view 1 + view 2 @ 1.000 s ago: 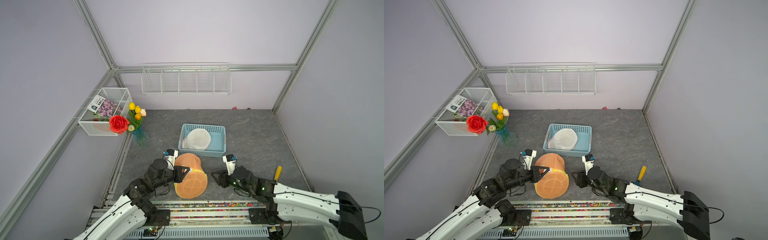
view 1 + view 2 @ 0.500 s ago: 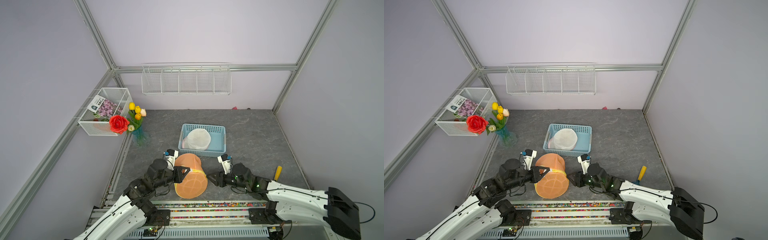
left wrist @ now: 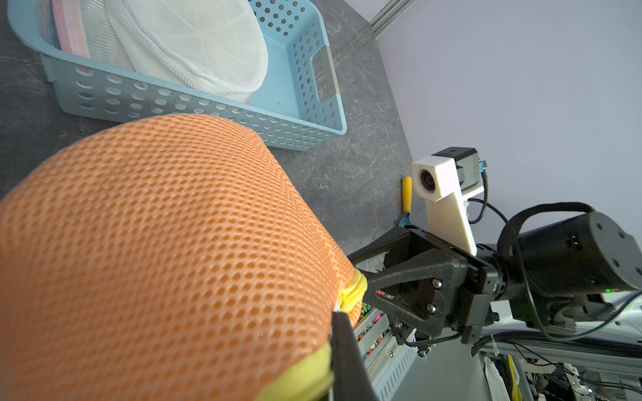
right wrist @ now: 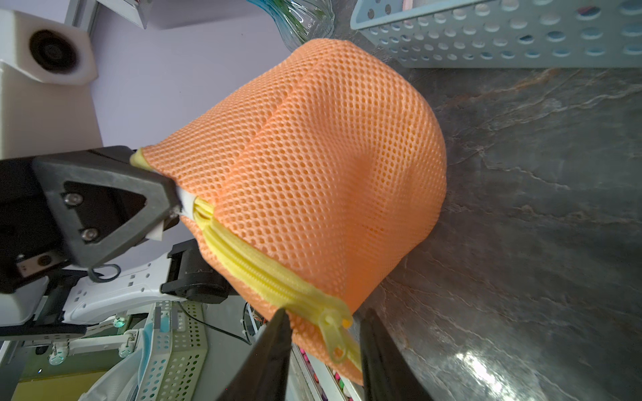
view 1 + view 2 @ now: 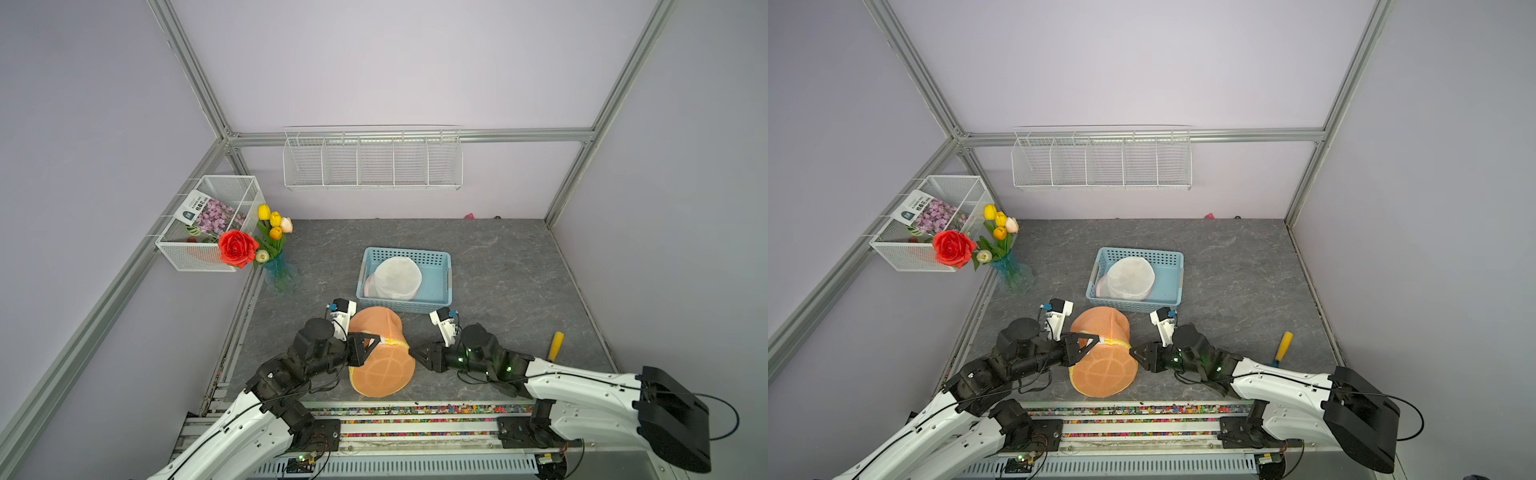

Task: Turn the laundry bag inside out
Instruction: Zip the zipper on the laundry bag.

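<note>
**Laundry bag (image 5: 382, 370) gripped at its zipper edge by left pincer (image 5: 371, 341), right pincer (image 5: 417, 356) set at the pull**

In both top views the laundry bag, an orange mesh cylinder, is seen lying on its side on the grey surface (image 5: 498, 270). It is near the front rail and just in front of a blue basket (image 5: 445, 286). One round end is turned toward the front, and the other end is rested on the surface close to the basket wall. A yellow zipper (image 4: 257, 274) is run around the bag near the front end.

The left pincer is clamped on the bag's yellow-trimmed edge. In the right wrist view its dark fingers (image 4: 104, 177) are pressed together over a white tab at one end of the zipper.

The right pincer is placed at the opposite side of the bag, with its jaws parted by a narrow gap. In the right wrist view the zipper pull (image 4: 335, 333) is seen between the two fingers. Whether it is touched by either of them cannot be told.

A white mesh bag (image 5: 397, 276) is laid inside the blue basket. A yellow-handled tool (image 5: 555, 344) is found on the surface beyond the right arm, well apart from the laundry bag. A glass vase of tulips (image 5: 281, 274) is stood at the left edge of the surface, beside a wire basket (image 5: 195, 257) mounted on the wall.
</note>
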Robot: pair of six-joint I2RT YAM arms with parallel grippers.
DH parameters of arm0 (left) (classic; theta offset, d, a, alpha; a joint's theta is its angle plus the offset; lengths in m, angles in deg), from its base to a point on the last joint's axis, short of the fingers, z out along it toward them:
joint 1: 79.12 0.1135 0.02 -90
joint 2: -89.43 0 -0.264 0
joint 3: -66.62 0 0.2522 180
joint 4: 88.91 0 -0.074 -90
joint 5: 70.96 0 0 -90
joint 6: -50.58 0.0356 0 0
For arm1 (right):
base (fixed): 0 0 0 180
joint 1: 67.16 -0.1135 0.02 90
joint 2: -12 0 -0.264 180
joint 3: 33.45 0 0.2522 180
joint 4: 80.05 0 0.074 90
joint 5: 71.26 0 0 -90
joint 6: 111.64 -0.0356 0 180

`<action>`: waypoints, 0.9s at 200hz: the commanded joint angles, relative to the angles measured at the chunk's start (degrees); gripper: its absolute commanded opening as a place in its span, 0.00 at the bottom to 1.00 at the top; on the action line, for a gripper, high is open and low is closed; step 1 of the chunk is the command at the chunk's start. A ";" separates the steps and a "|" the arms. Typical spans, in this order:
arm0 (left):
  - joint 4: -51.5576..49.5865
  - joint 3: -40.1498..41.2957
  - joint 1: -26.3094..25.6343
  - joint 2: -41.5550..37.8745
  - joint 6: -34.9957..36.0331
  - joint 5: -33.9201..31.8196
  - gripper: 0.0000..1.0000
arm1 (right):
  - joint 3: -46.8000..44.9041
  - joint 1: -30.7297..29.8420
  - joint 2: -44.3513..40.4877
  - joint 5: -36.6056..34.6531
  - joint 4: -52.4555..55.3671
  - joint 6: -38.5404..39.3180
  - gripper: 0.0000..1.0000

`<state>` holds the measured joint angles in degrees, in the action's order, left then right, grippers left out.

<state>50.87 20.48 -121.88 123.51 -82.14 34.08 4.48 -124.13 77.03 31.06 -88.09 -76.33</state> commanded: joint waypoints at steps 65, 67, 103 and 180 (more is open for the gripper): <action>3.11 0.19 0.22 -0.47 -1.07 0.99 0.00 | -4.05 0.42 2.17 1.44 -7.94 -3.02 0.32; 3.15 0.21 0.18 -0.50 -1.05 1.02 0.00 | -4.04 0.38 2.28 1.58 -8.22 -3.09 0.32; 4.08 0.85 0.31 -0.51 -1.62 1.36 0.00 | -4.26 0.45 4.21 2.34 -12.52 -3.66 0.29; 3.09 1.00 0.51 -1.03 -2.06 0.34 0.00 | -4.27 0.81 3.53 1.62 -10.65 -3.68 0.01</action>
<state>53.45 21.24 -121.86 123.43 -83.93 34.50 0.89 -123.69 82.26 32.74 -99.35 -80.38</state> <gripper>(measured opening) 0.047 0.052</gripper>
